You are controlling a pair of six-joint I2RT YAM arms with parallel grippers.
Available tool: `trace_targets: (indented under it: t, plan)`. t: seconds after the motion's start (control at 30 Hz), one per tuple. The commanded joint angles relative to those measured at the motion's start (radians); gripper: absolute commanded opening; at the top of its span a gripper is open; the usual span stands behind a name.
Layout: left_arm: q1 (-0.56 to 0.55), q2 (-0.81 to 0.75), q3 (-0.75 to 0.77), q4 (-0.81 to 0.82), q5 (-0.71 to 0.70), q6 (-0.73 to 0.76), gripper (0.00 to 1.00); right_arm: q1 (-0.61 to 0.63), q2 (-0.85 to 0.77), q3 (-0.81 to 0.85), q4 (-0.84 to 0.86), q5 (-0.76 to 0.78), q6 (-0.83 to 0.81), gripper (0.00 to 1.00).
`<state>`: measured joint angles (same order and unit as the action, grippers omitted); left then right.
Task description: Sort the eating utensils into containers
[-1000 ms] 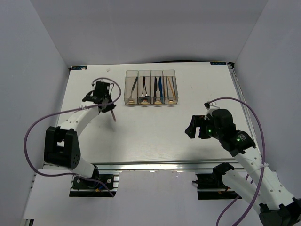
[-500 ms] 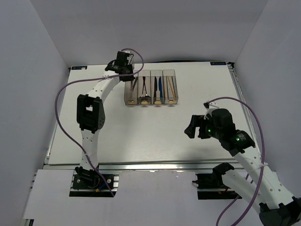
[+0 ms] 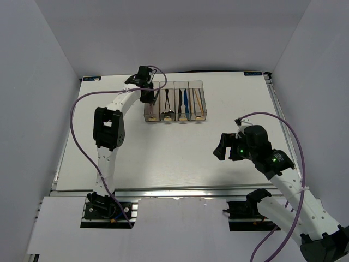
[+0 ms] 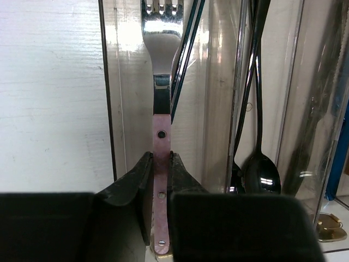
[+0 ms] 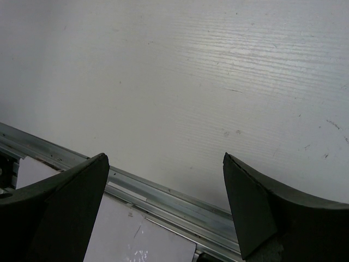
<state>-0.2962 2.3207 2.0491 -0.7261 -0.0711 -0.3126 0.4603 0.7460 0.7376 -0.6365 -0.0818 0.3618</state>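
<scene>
My left gripper (image 3: 148,96) is stretched out over the leftmost of the clear containers (image 3: 182,82) at the back of the table. It is shut on the pink handle of a silver fork (image 4: 161,136), whose tines point away from me along that bin. My left gripper (image 4: 161,164) pinches the handle around its middle. A second, dark-handled utensil (image 4: 185,54) lies beside the fork in the same bin. Two black spoons (image 4: 262,174) lie in the bin to the right, and a blue knife (image 4: 341,158) shows further right. My right gripper (image 3: 222,147) hangs open and empty, as the right wrist view (image 5: 164,159) also shows.
The white table (image 3: 163,158) is walled in by white panels on three sides. A metal rail (image 5: 163,199) runs along its near edge, under my right gripper. A small yellow label (image 4: 327,226) sits at a bin's near end.
My left arm has swung from the left middle of the table to the back, carrying the pink fork over the leftmost bin. The right arm has barely moved.
</scene>
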Motion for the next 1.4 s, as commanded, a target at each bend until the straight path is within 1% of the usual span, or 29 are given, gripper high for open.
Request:
trace_targets:
  t: [0.0, 0.03, 0.23, 0.27, 0.37, 0.47, 0.5, 0.57, 0.6, 0.63, 0.67, 0.7, 0.73, 0.77, 0.8, 0.83, 0.87, 0.9, 0.93, 0.97, 1.0, 1.07, 1.1, 1.2, 1.37]
  plan:
    - [0.002, -0.078, -0.009, 0.004, -0.012, -0.011, 0.21, 0.001, -0.002, -0.004, 0.026, -0.010, -0.009, 0.89]
    - [0.000, -0.078, -0.007, 0.002, -0.009, -0.013, 0.27, 0.001, -0.005, -0.004, 0.024, -0.012, -0.009, 0.89]
    - [0.002, -0.104, 0.014, -0.007, -0.002, -0.023, 0.46, 0.001, -0.005, -0.006, 0.028, -0.015, -0.011, 0.89]
    - [0.002, -0.121, 0.017, -0.009, -0.006, -0.023, 0.52, 0.001, -0.007, -0.007, 0.029, -0.015, -0.011, 0.89]
    - [0.000, -0.162, 0.017, -0.015, -0.021, -0.023, 0.60, 0.001, -0.008, -0.007, 0.029, -0.015, -0.011, 0.89]
    - [0.000, -0.201, 0.003, -0.044, -0.059, -0.034, 0.63, 0.001, -0.007, -0.004, 0.028, -0.013, -0.011, 0.89]
    - [0.000, -0.248, -0.013, -0.047, -0.099, -0.037, 0.66, 0.001, -0.008, -0.003, 0.026, -0.013, -0.011, 0.89]
    - [0.000, -0.315, -0.111, -0.038, -0.143, -0.054, 0.69, 0.001, -0.008, 0.006, 0.021, -0.010, -0.011, 0.89]
    - [0.000, -0.401, -0.156, -0.030, -0.166, -0.059, 0.72, 0.001, -0.008, 0.009, 0.018, -0.009, -0.011, 0.89]
    - [0.000, -0.447, -0.203, -0.010, -0.214, -0.068, 0.77, 0.001, -0.010, 0.014, 0.015, -0.001, -0.009, 0.89]
    - [0.000, -0.498, -0.310, 0.005, -0.243, -0.074, 0.98, 0.001, -0.011, 0.022, 0.012, 0.004, -0.009, 0.89]
    - [0.003, -0.550, -0.367, 0.022, -0.271, -0.080, 0.98, 0.001, -0.014, 0.028, 0.008, 0.011, -0.011, 0.89]
    - [0.002, -0.657, -0.421, 0.037, -0.300, -0.089, 0.98, 0.001, -0.014, 0.034, 0.003, 0.031, -0.011, 0.89]
    - [0.002, -0.709, -0.522, 0.056, -0.350, -0.094, 0.98, 0.001, -0.017, 0.042, -0.002, 0.043, -0.011, 0.89]
    - [0.002, -0.760, -0.568, 0.062, -0.378, -0.098, 0.98, 0.001, -0.020, 0.060, -0.012, 0.059, -0.015, 0.89]
    - [0.003, -0.862, -0.614, 0.066, -0.406, -0.111, 0.98, 0.001, -0.019, 0.071, -0.021, 0.079, -0.017, 0.89]
    - [0.002, -0.915, -0.660, 0.074, -0.455, -0.117, 0.98, 0.003, -0.019, 0.084, -0.029, 0.114, -0.021, 0.89]
    - [0.002, -0.967, -0.753, 0.082, -0.479, -0.120, 0.98, 0.001, -0.016, 0.110, -0.041, 0.134, -0.024, 0.89]
    - [0.003, -1.018, -0.800, 0.092, -0.504, -0.126, 0.98, 0.003, -0.014, 0.124, -0.060, 0.166, -0.027, 0.89]
    - [0.003, -1.117, -0.843, 0.100, -0.547, -0.126, 0.98, 0.003, -0.014, 0.138, -0.071, 0.178, -0.032, 0.89]
    - [0.003, -1.162, -0.916, 0.100, -0.567, -0.126, 0.98, 0.003, -0.013, 0.167, -0.080, 0.197, -0.041, 0.89]
    - [0.003, -1.278, -0.978, 0.087, -0.602, -0.125, 0.98, 0.003, -0.008, 0.195, -0.112, 0.252, -0.050, 0.89]
    - [0.003, -1.311, -1.004, 0.080, -0.630, -0.126, 0.98, 0.003, -0.002, 0.209, -0.123, 0.270, -0.057, 0.89]
    - [0.002, -1.418, -1.086, 0.056, -0.645, -0.137, 0.98, 0.003, 0.000, 0.247, -0.141, 0.335, -0.076, 0.89]
    - [0.003, -1.527, -1.187, 0.022, -0.706, -0.158, 0.98, 0.003, -0.010, 0.266, -0.143, 0.395, -0.093, 0.89]
